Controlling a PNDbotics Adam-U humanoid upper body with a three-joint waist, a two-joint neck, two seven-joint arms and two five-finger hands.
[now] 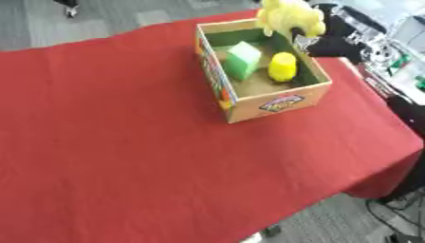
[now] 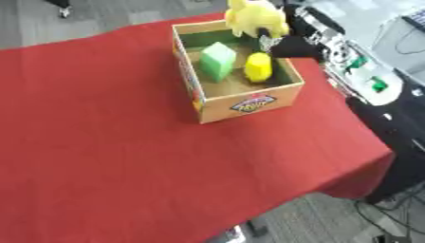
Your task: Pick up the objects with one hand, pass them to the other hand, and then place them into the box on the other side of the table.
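The cardboard box (image 1: 278, 102) sits on the red tablecloth (image 1: 124, 142), toward the far right part of the table, and serves as the reference point here. It is open at the top and its near wall carries a printed label.

Inside the box, a pale green block (image 1: 242, 59) lies against the left wall, tilted, with one corner up. A yellow rounded object (image 1: 282, 66) stands just to the right of the block, near the box's right wall. The two are close together; whether they touch cannot be told.

The right hand (image 2: 295, 46) comes in from beyond the box's far right corner. It is black and sits well above the box's rim, over that corner. It has hold of a yellow soft toy (image 1: 289, 16), which hangs above the far wall of the box, partly over the box's interior. The toy hides most of the fingers, but the dark fingers appear wrapped around its lower right side. The toy is clear of the green block and the yellow rounded object below it.

The left hand does not show in either view.

To the right of the box, past the table edge, lies grey and white equipment (image 2: 357, 66) with cables.
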